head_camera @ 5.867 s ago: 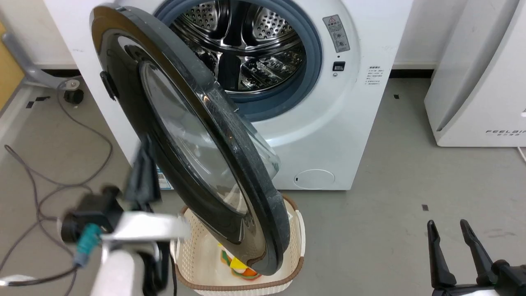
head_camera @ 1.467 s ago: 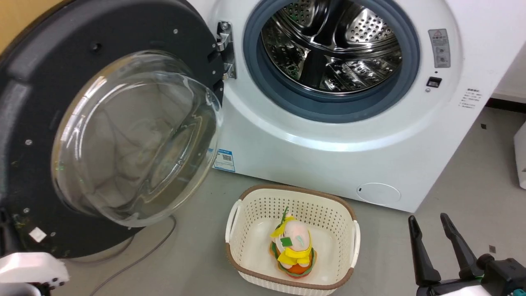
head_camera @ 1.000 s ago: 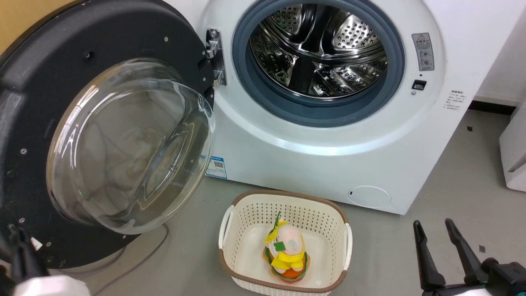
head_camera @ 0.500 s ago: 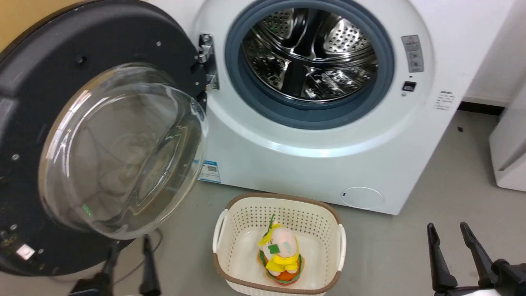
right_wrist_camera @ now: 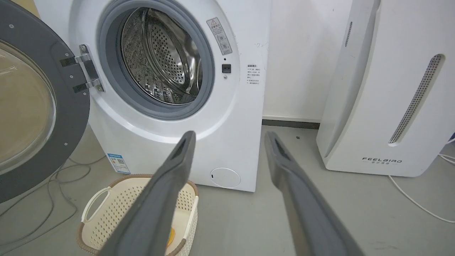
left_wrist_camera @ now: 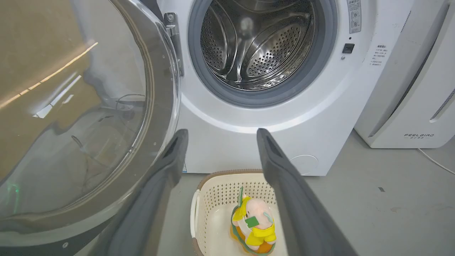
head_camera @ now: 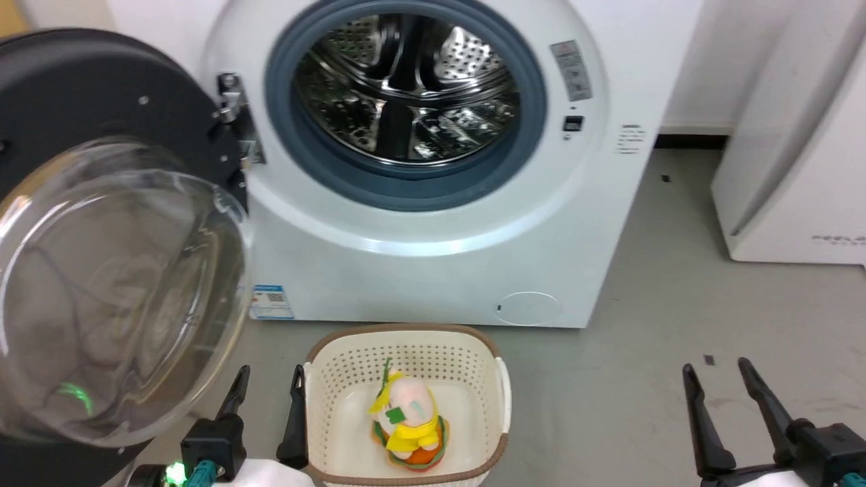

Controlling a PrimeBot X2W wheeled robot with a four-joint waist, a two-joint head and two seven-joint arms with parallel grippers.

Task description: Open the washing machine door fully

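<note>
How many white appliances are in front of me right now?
2: the washing machine at centre, with the washing machine door swung open to its left, and a FEELBIRD appliance standing apart to its right.

Steel drum mouth (head_camera: 406, 88) of white front-loading washing machine (head_camera: 433, 270) is left unblocked. Round black-rimmed door with bulging glass bowl (head_camera: 101, 88) is swung wide left. Cream perforated plastic basket (head_camera: 446, 355) is parked on grey floor (head_camera: 643, 352) just below. Right side is bounded by tall white appliance (head_camera: 791, 176).
</note>
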